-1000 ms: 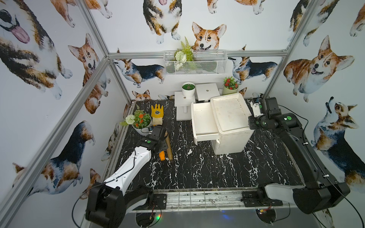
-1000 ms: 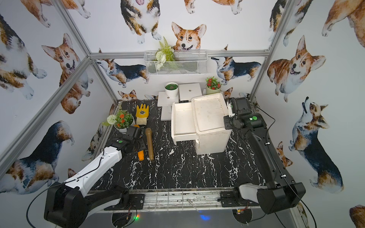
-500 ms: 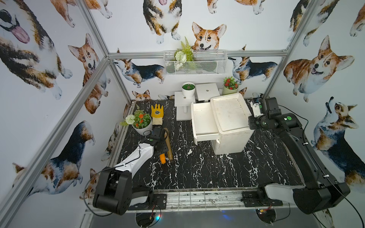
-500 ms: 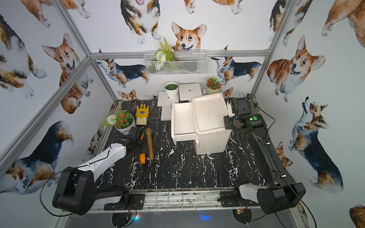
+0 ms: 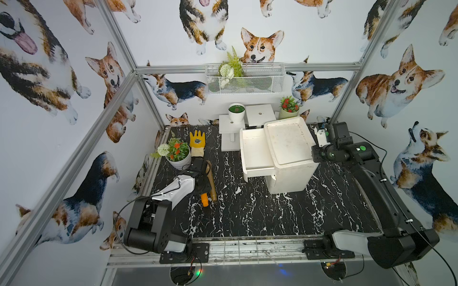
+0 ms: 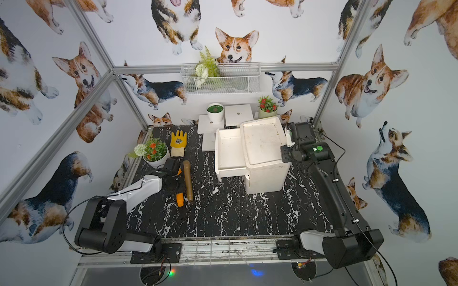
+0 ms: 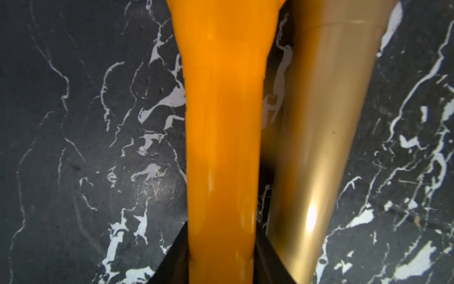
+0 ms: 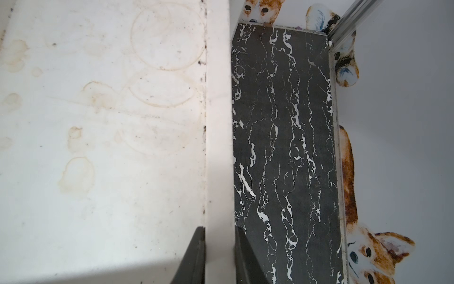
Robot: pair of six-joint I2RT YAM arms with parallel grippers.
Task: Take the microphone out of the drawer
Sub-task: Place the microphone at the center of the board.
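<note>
Both top views are looking steeply down from the front over the whole table [image 5: 247, 218], each wrist camera peering closely at a small patch.

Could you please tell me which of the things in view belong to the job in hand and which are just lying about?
For the job: orange microphone, apparently, in the left gripper; open, empty drawer; white cabinet, rim pinched by the right gripper.

Lying about: gold tapered stick; yellow glove; flower pot; green-topped pot; red-flower pot.
</note>
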